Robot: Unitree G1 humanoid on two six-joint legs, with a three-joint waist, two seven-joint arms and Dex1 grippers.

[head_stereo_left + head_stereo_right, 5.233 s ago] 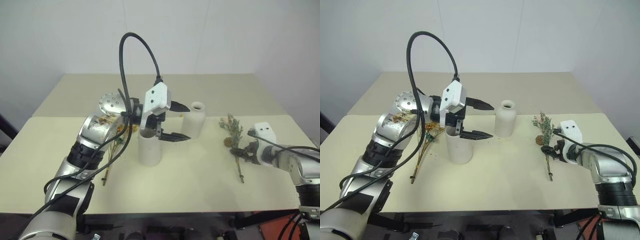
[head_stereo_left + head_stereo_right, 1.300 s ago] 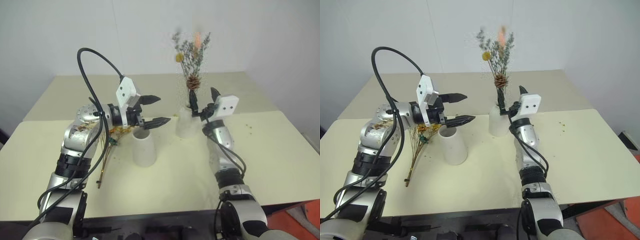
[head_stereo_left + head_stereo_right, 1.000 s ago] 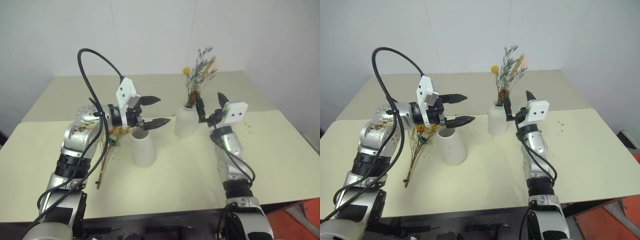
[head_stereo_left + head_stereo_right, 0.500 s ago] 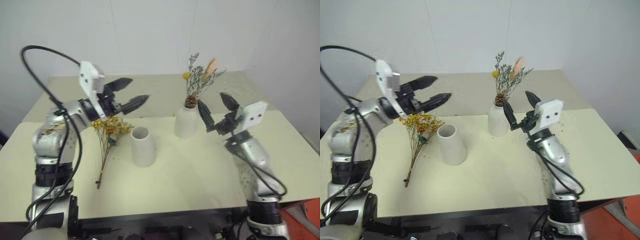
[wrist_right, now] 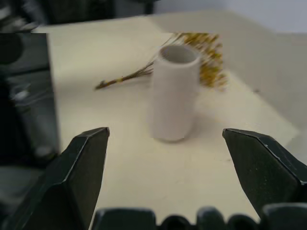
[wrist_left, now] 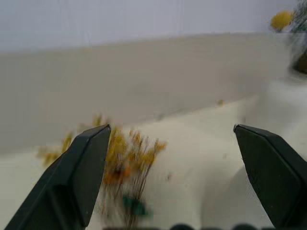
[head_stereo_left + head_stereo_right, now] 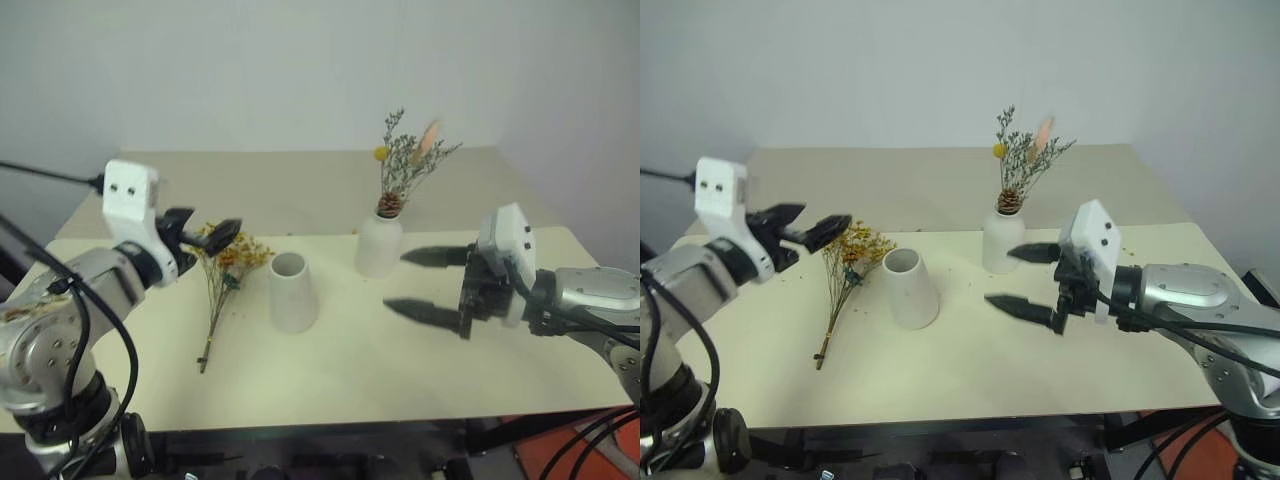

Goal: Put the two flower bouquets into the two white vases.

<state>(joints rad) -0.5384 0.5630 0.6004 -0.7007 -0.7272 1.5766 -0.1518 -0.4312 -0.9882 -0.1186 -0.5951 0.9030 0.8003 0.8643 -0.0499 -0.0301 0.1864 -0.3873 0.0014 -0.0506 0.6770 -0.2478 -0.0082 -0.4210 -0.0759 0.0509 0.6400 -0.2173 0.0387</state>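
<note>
The slim grey-green sprig bunch [image 7: 405, 165] stands upright in the bottle-shaped white vase [image 7: 379, 245]. The bushy yellow bouquet [image 7: 225, 275] lies flat on the table, just left of the wide-mouthed cone vase [image 7: 292, 293], which holds nothing. My left gripper [image 7: 212, 222] hovers open above the yellow blooms, at the table's left. My right gripper [image 7: 397, 280] is open, pointing left, in front and to the right of the bottle vase, touching nothing. The right wrist view looks across at the cone vase [image 5: 173, 93] with the yellow bouquet [image 5: 206, 57] behind it.
The beige table [image 7: 350, 370] has free surface in front of the vases and to the right. A second table top continues behind, up to a white wall. Tiny flower crumbs dot the surface near the bottle vase.
Both arms have drawn back. The left gripper swung left, away from the cone vase. The right gripper pulled off the bottle vase and turned leftward. The sprig bunch stays in the vase.
</note>
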